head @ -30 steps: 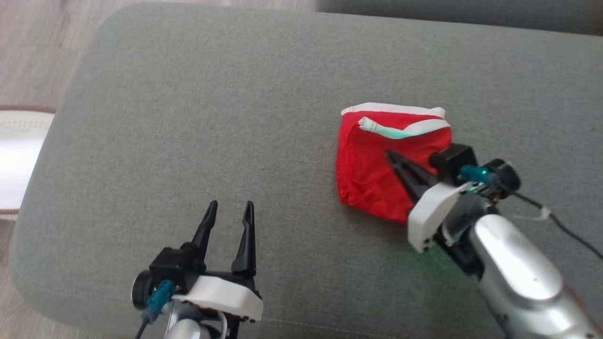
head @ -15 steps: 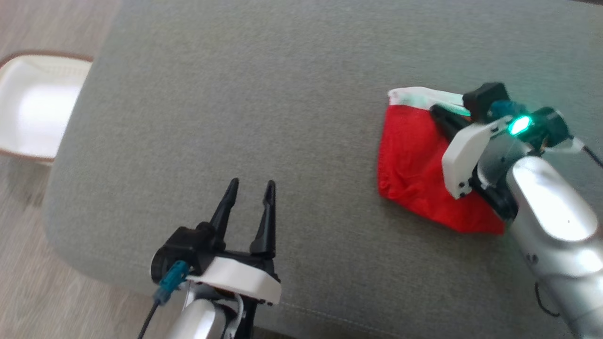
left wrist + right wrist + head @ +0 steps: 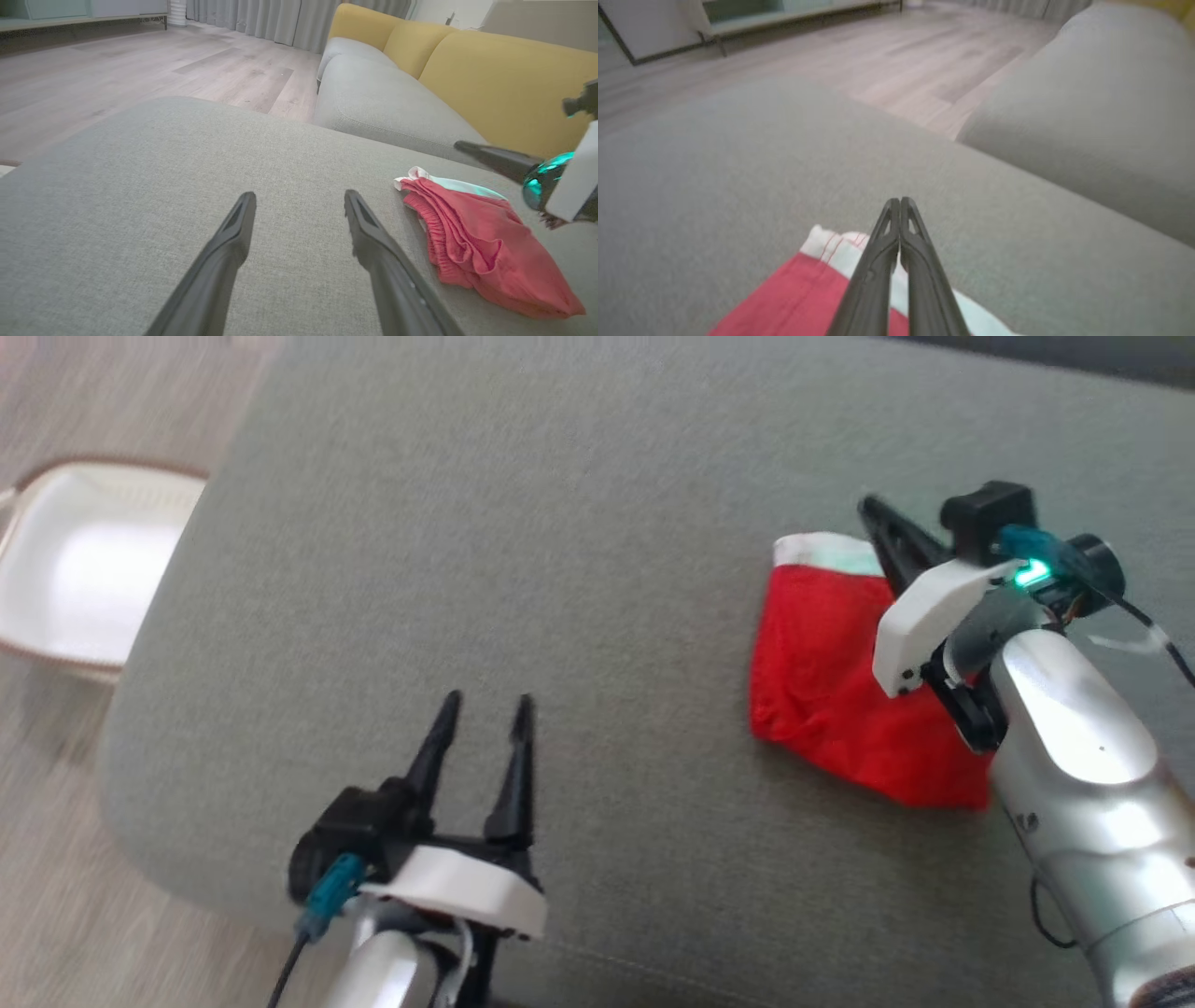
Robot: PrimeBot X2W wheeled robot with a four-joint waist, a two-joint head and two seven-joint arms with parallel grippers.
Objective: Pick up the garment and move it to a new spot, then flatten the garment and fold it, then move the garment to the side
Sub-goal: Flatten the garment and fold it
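My left gripper [image 3: 488,698] hangs well above the near edge of the cushion [image 3: 560,523], toward its left corner. Its two dark fingers are spread wide and point away from me. The left forearm [image 3: 378,975] rises steeply from below. My right gripper [image 3: 870,506] reaches farther out over the cushion's right side, fingers pressed together tip to tip and angled up-left. A green light [image 3: 1027,574] glows on its wrist, and the silver right forearm [image 3: 1074,756] slants in from the near right corner.
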